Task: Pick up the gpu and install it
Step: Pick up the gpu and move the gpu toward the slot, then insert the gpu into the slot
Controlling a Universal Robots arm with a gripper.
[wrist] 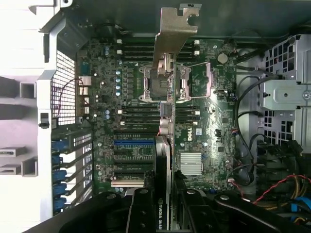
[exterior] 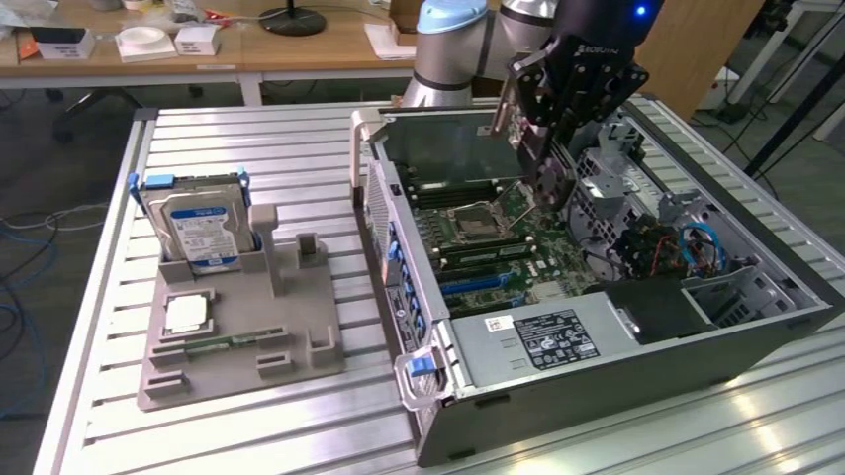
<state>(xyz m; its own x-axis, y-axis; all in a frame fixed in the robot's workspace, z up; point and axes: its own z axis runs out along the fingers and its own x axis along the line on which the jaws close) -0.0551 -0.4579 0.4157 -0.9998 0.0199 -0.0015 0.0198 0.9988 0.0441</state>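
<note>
1. The gripper point(exterior: 548, 183) hung over the open computer case point(exterior: 595, 396), above the motherboard point(wrist: 97, 97). The case lay on its side on the slatted table point(exterior: 264, 139).
2. Jaws: clenched on the gpu point(wrist: 164, 160), with a finger point(wrist: 143, 208) on each flat face. The grip was toward the end opposite the silver bracket point(wrist: 171, 43).
3. The gpu was held on edge, off the board and passing over the CPU socket point(wrist: 194, 80). It was not seated in any slot.
4. Long axis: it ran from the jaws toward the case wall opposite the power supply point(exterior: 541, 336), bracket end leading. This was roughly parallel to the rear panel point(wrist: 68, 82).
5. The blue expansion slots point(wrist: 133, 142) lay crosswise to that axis, between the card and the rear panel. Judged: card not lined up with them, and the bracket was not facing the rear panel.
6. The hard drive point(exterior: 198, 223) stood in its grey holder point(exterior: 237, 336) near the table edge on the exterior view's left, well apart from the gripper.
</note>
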